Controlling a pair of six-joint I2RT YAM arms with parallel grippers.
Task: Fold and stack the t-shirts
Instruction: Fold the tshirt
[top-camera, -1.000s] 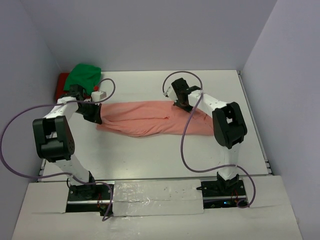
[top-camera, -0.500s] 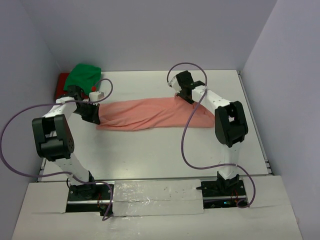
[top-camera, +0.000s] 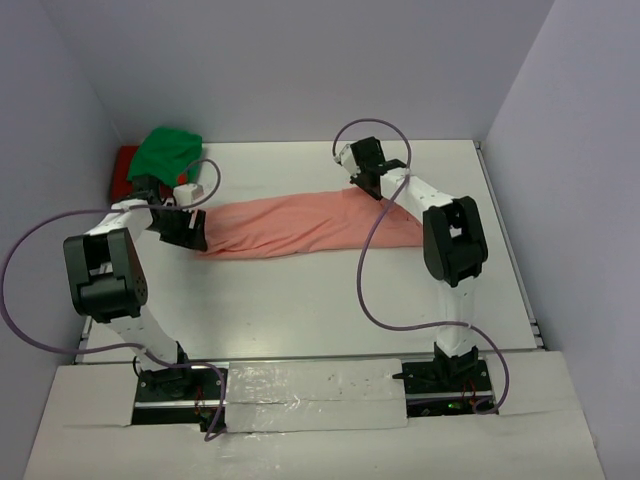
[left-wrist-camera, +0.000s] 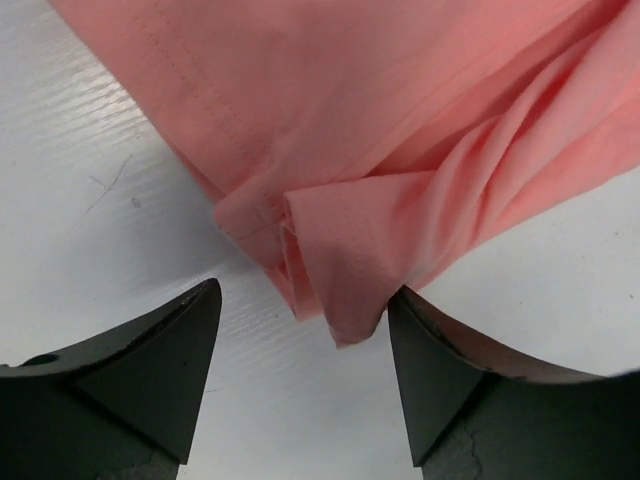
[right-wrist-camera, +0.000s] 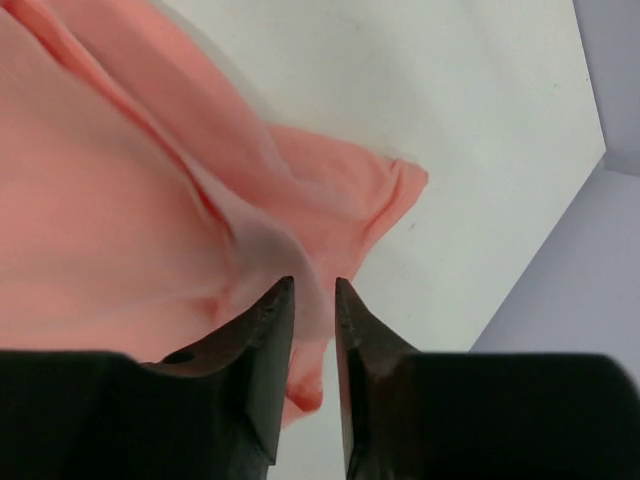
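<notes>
Where left claw (left-wrist-camera: 302, 300) gapes, salmon shirt (left-wrist-camera: 400, 120) corner lies.

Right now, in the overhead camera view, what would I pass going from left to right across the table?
red t-shirt → green t-shirt → left gripper → salmon-pink t-shirt

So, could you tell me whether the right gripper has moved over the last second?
Yes. In the top view the right gripper has shifted toward the far edge of the table, pulling its end of the salmon-pink shirt along.
</notes>
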